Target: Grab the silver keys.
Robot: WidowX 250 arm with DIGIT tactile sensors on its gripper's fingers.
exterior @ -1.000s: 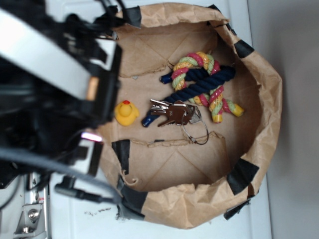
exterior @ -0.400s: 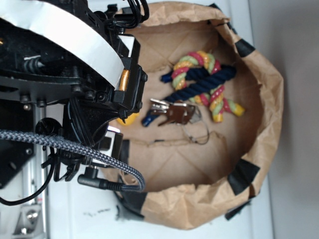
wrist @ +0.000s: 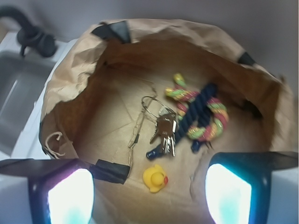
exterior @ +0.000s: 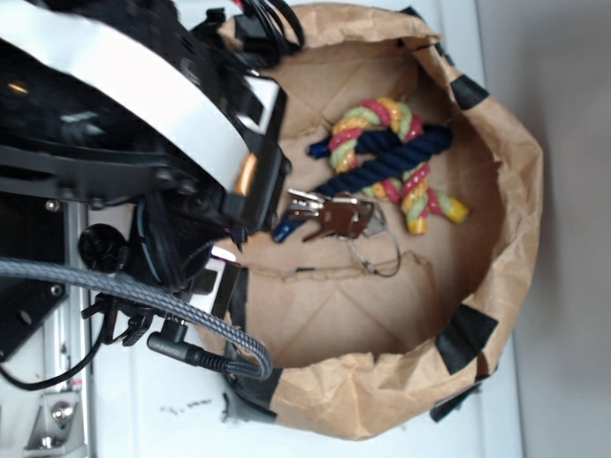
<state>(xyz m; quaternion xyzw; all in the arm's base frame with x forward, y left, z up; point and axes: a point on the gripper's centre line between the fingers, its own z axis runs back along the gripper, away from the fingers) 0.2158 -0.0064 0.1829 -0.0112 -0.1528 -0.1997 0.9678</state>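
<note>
The silver keys (exterior: 329, 216) (wrist: 165, 131) lie flat on the floor of the brown paper bag (exterior: 516, 191) (wrist: 70, 84), a bunch of silvery and brown keys on thin wire rings. My gripper (wrist: 149, 196) is open, its two glowing fingertips (wrist: 70, 196) wide apart at the bottom of the wrist view, well short of the keys and above the yellow duck (wrist: 155, 178). In the exterior view the arm (exterior: 143, 162) looms over the bag's left side and hides the duck.
A navy and multicoloured knotted rope (exterior: 391, 157) (wrist: 201, 114) lies right beside the keys. Black tape patches (exterior: 463, 334) mark the bag's rim. A sink with a dark tap (wrist: 30, 35) sits left of the bag.
The arm has swung right over the bag's left edge, covering the duck in the exterior view. Keys, rope and bag have not moved.
</note>
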